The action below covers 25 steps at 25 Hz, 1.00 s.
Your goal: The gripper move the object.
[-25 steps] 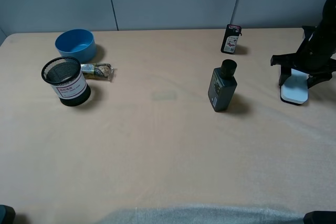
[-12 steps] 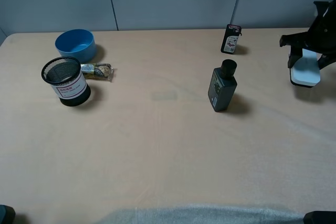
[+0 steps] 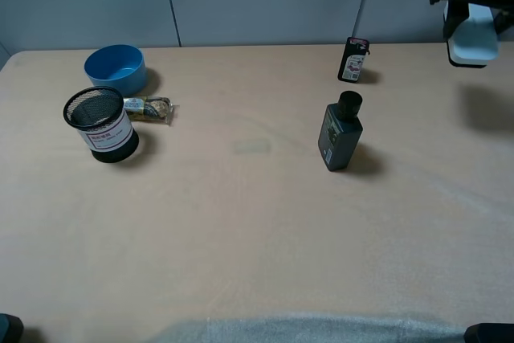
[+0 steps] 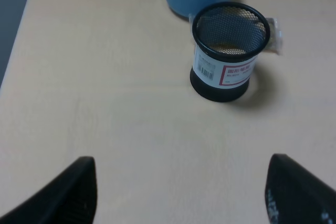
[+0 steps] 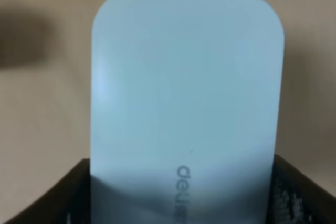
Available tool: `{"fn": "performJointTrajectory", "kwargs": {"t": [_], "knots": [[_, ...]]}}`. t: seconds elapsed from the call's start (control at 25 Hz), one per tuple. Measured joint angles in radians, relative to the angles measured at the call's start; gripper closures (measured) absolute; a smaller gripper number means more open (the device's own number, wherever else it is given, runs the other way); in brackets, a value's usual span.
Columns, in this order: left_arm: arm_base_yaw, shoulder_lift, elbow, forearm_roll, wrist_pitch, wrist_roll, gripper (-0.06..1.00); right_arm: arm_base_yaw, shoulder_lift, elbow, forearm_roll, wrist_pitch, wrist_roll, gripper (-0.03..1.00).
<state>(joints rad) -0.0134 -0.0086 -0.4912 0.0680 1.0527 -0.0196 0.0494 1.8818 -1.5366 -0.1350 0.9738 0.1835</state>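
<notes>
The right tool (image 3: pixel 475 22) pinches the white object (image 3: pixel 472 46) between its fingers, high above the surface (image 3: pixel 241 222).

Grey lettering on the white device (image 5: pixel 184 93), seen from the right wrist, appears to read "deli", though its last letters are blurred. The black mesh cup (image 4: pixel 226 51) carries a white label with a barcode and a red-framed box of print too small to read. Labels on the dark bottle (image 3: pixel 340 136) and small black packet (image 3: pixel 352 59) are illegible.
</notes>
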Motion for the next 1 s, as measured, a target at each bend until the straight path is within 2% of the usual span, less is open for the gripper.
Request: {"fn": "performJointTrajectory", "kwargs": {"t": [0.24, 0.48, 1.0], "knots": [[0.0, 0.0, 0.0, 0.0, 0.0, 0.0, 0.21, 0.085, 0.0, -0.104, -0.001, 0.029, 0.0, 0.5], [0.0, 0.0, 0.0, 0.0, 0.0, 0.0, 0.21, 0.179, 0.0, -0.12, -0.001, 0.025, 0.0, 0.5], [0.0, 0.0, 0.0, 0.0, 0.0, 0.0, 0.21, 0.409, 0.024, -0.124, 0.006, -0.053, 0.0, 0.5]]}}
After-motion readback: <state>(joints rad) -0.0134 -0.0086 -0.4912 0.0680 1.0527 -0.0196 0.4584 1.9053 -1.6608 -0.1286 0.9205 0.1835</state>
